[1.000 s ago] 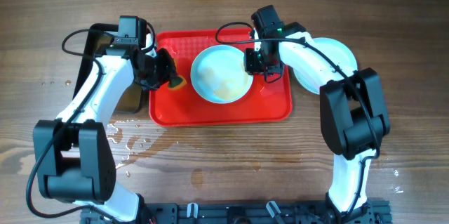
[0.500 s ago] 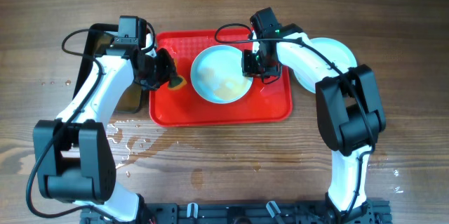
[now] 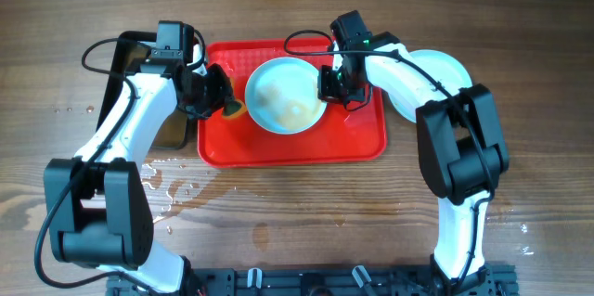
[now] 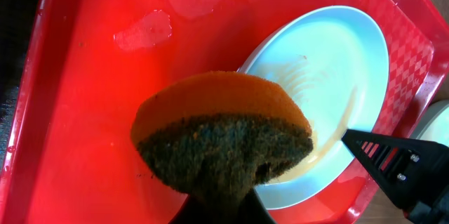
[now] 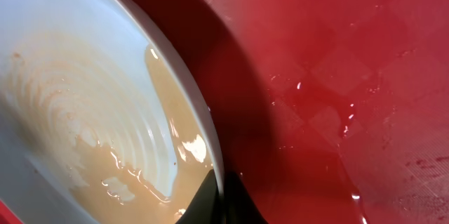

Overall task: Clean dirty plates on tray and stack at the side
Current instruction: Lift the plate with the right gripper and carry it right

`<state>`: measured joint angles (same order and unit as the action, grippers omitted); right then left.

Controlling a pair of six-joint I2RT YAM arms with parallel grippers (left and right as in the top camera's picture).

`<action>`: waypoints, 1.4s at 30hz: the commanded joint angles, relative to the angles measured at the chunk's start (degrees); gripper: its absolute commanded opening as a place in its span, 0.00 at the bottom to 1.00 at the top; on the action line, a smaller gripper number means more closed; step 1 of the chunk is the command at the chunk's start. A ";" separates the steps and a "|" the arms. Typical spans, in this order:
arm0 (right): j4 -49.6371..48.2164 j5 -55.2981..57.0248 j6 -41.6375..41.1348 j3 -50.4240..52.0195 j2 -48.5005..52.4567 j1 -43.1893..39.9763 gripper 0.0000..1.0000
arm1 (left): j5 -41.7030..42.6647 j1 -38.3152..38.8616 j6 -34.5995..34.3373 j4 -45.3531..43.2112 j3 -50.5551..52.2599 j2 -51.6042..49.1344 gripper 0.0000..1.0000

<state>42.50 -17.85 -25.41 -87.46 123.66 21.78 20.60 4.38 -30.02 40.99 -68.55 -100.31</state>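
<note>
Left fingers (image 3: 213, 93): closed on a sponge (image 4: 223, 134). The fingers themselves are mostly hidden behind it in the left wrist view.
Sponge: orange body with a dark green scouring face. It is held over the left part of the tray (image 3: 297, 149), and its edge overlaps the left rim of the plate (image 3: 283, 96) in the overhead view. Whether it touches the plate cannot be determined.
Right fingers (image 5: 219, 197): narrow, pinching the right rim of the plate, one finger inside the rim and one outside.
Plate: round, pale mint-white, lying in the upper middle of the tray. Thin brown liquid pools along the inner rim near the right fingers, and faint brown swirl marks cover the base. A dark shadow lies on the tray under the gripped rim.
Tray: red, rectangular, resting on the bench (image 3: 306, 212). Its surface is wet, with a film of water at the upper left and droplets beside the gripped rim.
Side plate (image 3: 445, 68): pale, on the bench just right of the tray, partly covered by the right arm. Number of plates there cannot be determined.
Black pan (image 3: 174, 133): on the bench against the tray's left side, under the left arm.
Bench: brown wood grain, with water drops in front of the tray, toward the left.
</note>
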 commanded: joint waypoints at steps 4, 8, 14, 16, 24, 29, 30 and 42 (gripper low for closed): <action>1.86 11.58 2.75 -0.66 -6.84 0.33 0.04 | -0.79 -0.11 1.33 0.68 -0.83 0.76 0.04; 3.61 21.27 2.75 -0.66 -14.10 0.35 0.04 | -0.79 -0.11 1.33 0.61 -0.83 0.76 0.04; 4.74 36.28 2.47 -0.66 -22.10 2.36 0.04 | -0.81 -0.11 1.33 0.50 -0.83 0.76 0.04; 5.07 42.86 2.27 -0.66 -23.74 3.98 0.04 | -1.29 -0.11 1.31 0.37 -0.83 0.76 0.04; 9.03 71.19 -2.25 -0.22 -25.09 13.33 0.04 | -2.51 0.31 1.31 0.42 -0.83 0.24 0.04; 10.32 80.89 -4.76 -0.17 -25.07 18.21 0.04 | -2.58 0.92 1.31 0.42 -0.83 0.17 0.04; 10.32 82.01 -4.74 -0.17 -25.09 18.82 0.04 | -2.71 1.01 1.31 0.42 -0.83 0.17 0.04; 11.56 99.43 -3.61 -0.17 -25.09 24.44 0.05 | -2.71 1.03 1.31 0.33 -0.83 0.17 0.04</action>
<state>54.02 71.77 -28.71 -87.48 99.61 44.97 18.63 5.26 -30.02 41.56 -68.55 -100.31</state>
